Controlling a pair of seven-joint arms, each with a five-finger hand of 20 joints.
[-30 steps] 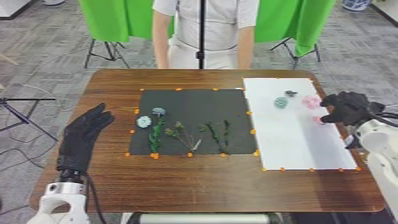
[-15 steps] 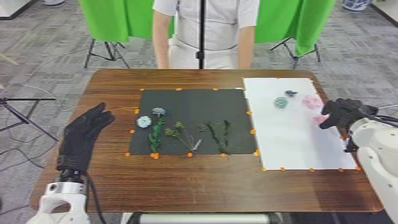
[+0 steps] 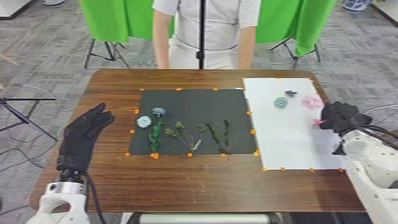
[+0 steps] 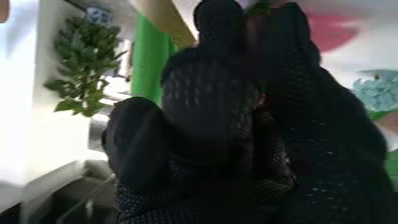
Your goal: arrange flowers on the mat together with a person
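In the head view, my right hand (image 3: 339, 118) is over the right edge of the white mat (image 3: 298, 140), right beside a small pink flower (image 3: 317, 122). A larger pink flower (image 3: 312, 102), a teal flower (image 3: 281, 102) and a small dark piece (image 3: 290, 93) lie farther back. The dark mat (image 3: 191, 105) holds a pale blue flower (image 3: 144, 121), a blue-grey flower (image 3: 159, 111) on a leafy stem, and several green sprigs (image 3: 223, 137). My left hand (image 3: 82, 137) is open left of it. In the right wrist view, my right hand (image 4: 213, 110) is near blurred pink petals (image 4: 330, 32) and a teal flower (image 4: 378, 92).
Orange markers (image 3: 253, 131) line the edges of both mats. A thin black pole (image 3: 201, 50) stands at the table's far side. The brown table (image 3: 204, 185) extends in front of the mats.
My right hand has moved down to the table, at the white mat's right edge. The left hand has stayed still.
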